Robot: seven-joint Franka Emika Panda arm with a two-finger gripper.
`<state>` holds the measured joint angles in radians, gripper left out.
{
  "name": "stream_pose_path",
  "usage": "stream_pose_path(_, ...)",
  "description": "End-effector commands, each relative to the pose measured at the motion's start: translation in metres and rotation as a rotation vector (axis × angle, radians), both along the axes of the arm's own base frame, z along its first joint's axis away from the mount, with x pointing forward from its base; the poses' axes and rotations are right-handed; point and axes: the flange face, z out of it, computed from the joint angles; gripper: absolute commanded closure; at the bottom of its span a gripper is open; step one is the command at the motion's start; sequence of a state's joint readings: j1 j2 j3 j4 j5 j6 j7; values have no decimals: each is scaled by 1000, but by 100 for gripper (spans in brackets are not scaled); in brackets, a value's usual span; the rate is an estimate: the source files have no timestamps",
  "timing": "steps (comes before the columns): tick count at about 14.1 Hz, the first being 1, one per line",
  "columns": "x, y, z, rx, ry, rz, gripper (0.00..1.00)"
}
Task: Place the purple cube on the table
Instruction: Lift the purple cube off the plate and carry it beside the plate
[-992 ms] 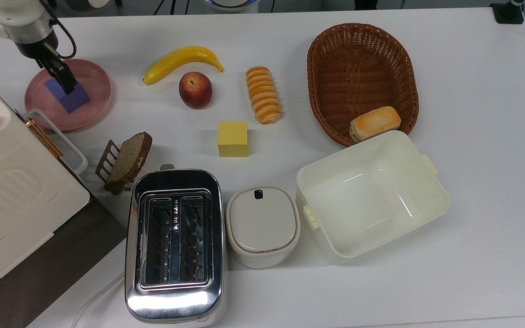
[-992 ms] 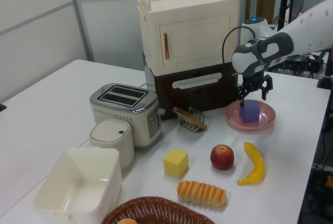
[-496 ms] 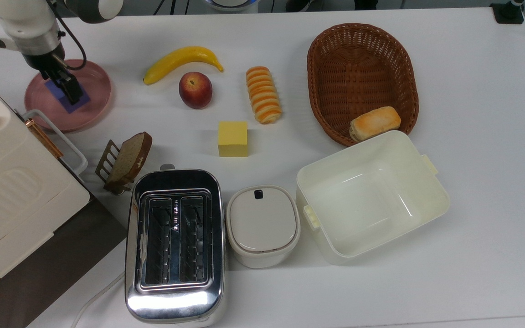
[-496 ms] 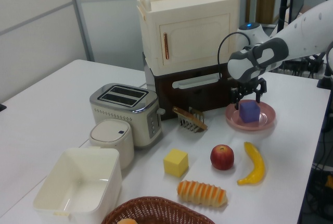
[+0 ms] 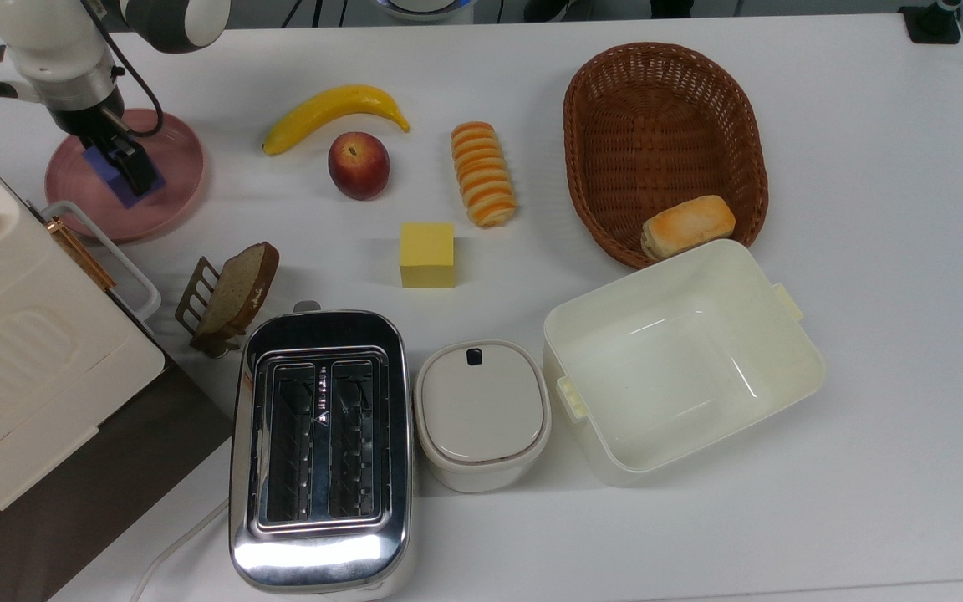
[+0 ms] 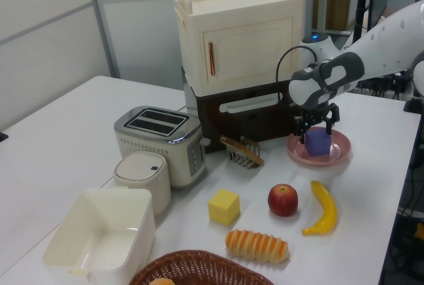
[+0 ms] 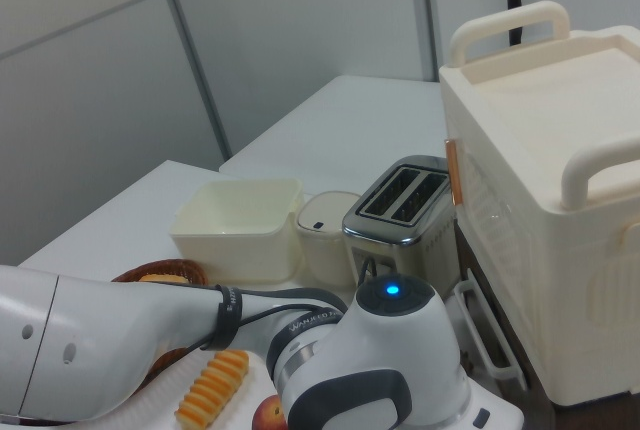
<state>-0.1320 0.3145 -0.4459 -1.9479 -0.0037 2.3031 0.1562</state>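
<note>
Top view: the white table (image 5: 866,125) carried a pink plate (image 5: 172,188) near the top view's left edge. The purple cube (image 6: 317,143) rested on that plate. The claw (image 6: 316,128) stood over the cube, fingers (image 5: 132,167) straddling it; they were open and did not grip it.

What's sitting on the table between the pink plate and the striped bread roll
In the top view, the banana and the peach lie between the pink plate and the striped roll.
</note>
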Motion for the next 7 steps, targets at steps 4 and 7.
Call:
stream_pose_path(4,-9,-5,-3,-13,0,22,38)
stream_pose_path(7,-9,-5,-3,-29,13,38,68)
